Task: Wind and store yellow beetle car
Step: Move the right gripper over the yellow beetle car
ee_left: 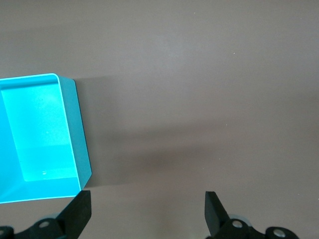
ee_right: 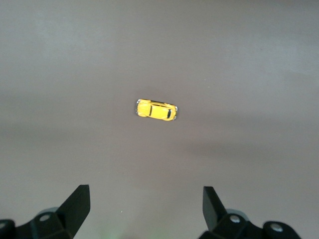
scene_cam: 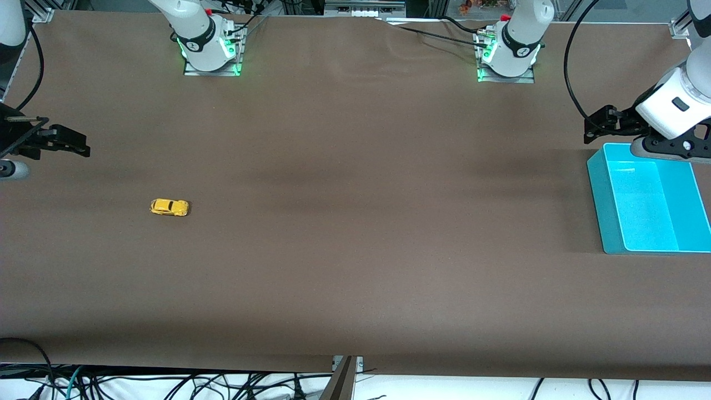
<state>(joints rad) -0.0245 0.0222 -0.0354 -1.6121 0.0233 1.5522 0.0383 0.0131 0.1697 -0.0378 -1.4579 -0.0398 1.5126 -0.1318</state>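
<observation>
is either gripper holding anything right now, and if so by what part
Nothing is held. The right gripper and left gripper are both open and empty; the yellow beetle car sits untouched on the table.

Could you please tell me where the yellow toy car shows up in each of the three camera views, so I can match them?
Front view: the yellow toy car sits on the brown table, toward the right arm's end, apart from both claws.
Left wrist view: not in it; only the teal bin and table show.
Right wrist view: the car lies near the picture's middle, past the open right claw.
Shared landmark: the brown table surface.
</observation>
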